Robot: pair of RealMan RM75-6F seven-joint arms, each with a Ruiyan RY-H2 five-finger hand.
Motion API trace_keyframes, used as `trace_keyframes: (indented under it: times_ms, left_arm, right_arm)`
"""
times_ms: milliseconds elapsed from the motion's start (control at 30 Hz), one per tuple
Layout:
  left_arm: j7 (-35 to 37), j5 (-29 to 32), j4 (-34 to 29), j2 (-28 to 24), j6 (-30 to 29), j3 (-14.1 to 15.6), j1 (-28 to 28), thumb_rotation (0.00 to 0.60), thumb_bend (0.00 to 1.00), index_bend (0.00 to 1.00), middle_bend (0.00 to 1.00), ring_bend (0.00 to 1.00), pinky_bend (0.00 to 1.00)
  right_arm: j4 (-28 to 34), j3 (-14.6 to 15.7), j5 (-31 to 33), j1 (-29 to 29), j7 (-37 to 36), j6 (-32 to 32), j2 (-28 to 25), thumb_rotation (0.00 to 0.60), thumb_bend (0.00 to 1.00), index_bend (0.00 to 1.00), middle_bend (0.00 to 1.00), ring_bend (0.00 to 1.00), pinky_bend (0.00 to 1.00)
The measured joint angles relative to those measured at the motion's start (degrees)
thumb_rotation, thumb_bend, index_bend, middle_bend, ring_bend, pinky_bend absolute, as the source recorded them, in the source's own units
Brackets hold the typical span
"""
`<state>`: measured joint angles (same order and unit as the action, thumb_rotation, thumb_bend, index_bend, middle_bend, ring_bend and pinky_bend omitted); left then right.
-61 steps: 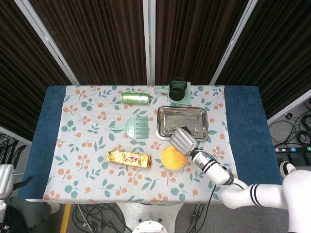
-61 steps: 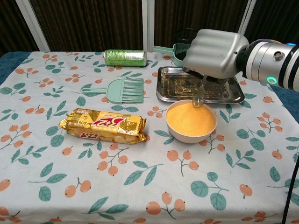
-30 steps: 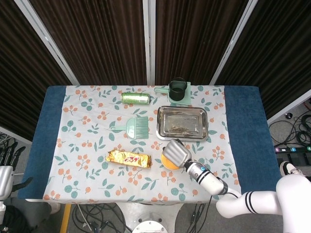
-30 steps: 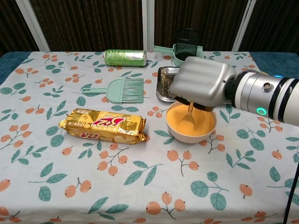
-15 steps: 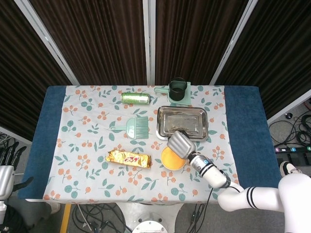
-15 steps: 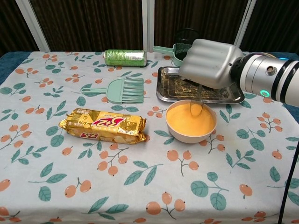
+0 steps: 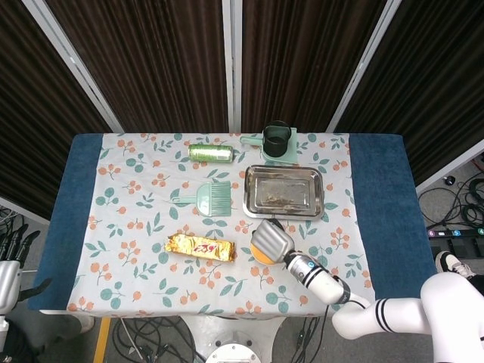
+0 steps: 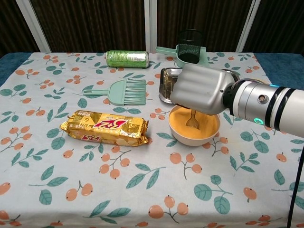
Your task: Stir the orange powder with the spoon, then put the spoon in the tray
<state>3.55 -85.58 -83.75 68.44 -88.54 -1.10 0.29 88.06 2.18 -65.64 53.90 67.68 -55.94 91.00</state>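
Orange powder (image 8: 202,124) in bowl (image 8: 176,134) near desk (image 8: 142,190) front, just before the tray (image 8: 166,83). Right robot hand (image 8: 199,92) closed around spoon (image 8: 192,119), tip dipped in powder: stirring stage, apparently. Tray kept adjacent for drop-off. Left robot hand (image 7: 6,281) idle at desk's edge; grip indiscernible.

Shiny steel tray (image 8: 169,80), smudged inside; glossy gold foil packet (image 8: 105,127); matt printed cloth (image 8: 71,180); clear plastic spoon (image 8: 192,120)
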Motion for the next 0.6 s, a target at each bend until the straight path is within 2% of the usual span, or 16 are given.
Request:
trace_keyframes:
  times_ms: [367,600]
  left_arm:
    - [-0.24,-0.34,-0.35,-0.11,0.14,-0.08,-0.24,0.600,0.00,0.17,0.12,0.09,0.06]
    - [-1.33,-0.69,-1.53,-0.65,0.24,-0.20,-0.59,0.600,0.00,0.17,0.12,0.09,0.06]
  right_arm:
    - [4.59,-4.09,4.81,-2.79,-13.27,-0.22,-4.83,0.600,0.55,0.82,0.96,1.00,1.00]
    - [4.72,-5.33,4.99,-3.97,-17.92,-0.81,-6.42,0.600,0.54,0.82,0.96,1.00,1.00]
